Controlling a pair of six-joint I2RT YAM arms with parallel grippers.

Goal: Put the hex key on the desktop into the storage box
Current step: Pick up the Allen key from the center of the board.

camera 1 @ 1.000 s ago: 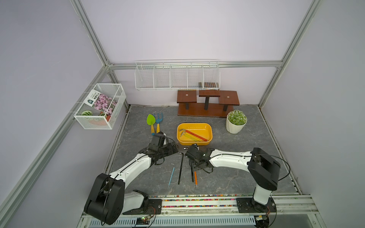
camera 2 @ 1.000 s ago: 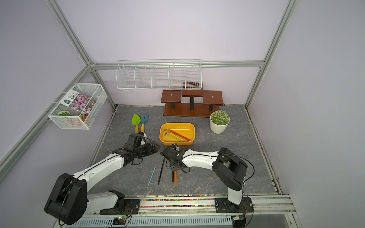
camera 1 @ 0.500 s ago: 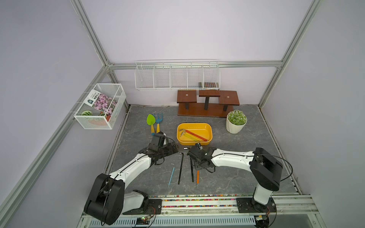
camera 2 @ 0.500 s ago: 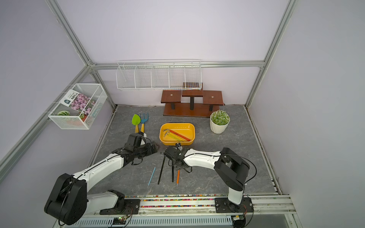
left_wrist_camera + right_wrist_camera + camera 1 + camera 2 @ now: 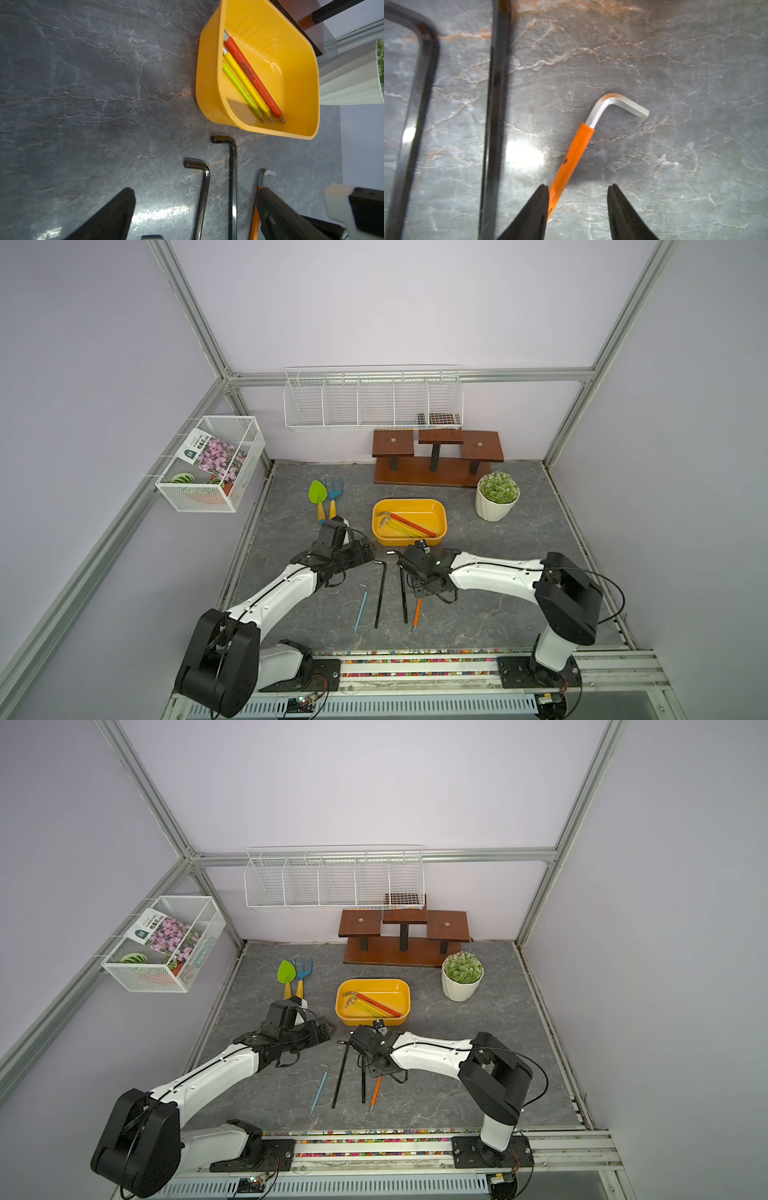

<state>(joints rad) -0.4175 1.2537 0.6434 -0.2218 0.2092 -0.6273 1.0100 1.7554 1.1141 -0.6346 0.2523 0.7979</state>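
The grey marbled surface [image 5: 509, 612] carries everything, and the yellow storage box [image 5: 399, 540] sits mid-way across it, so I'll place things from that.

On the robot's side of the box, the right arm has edged a little sideways in the last second. Its right gripper [image 5: 426, 595] now hangs low over the orange-sleeved hex key [image 5: 417, 612]. The left gripper [image 5: 365, 549] has not budged; it waits off the box's left corner, jaws wide and empty. The orange key itself appears to have shifted and turned a little, but I'd judge this a final lining-up before the pick.

Two black hex keys [image 5: 380, 593] and a thin blue one [image 5: 360, 612] also lie on the surface, further from the box than the left gripper. Three coloured keys [image 5: 405, 522] are already inside the box.

From above, the right gripper hides the orange key's bend. The right wrist view shows it: a bare silver elbow, flat on the stone. There the jaws stand apart, gripping nothing, with the orange sleeve running under one fingertip [image 5: 542, 193] rather than centred. A small correction looks needed.
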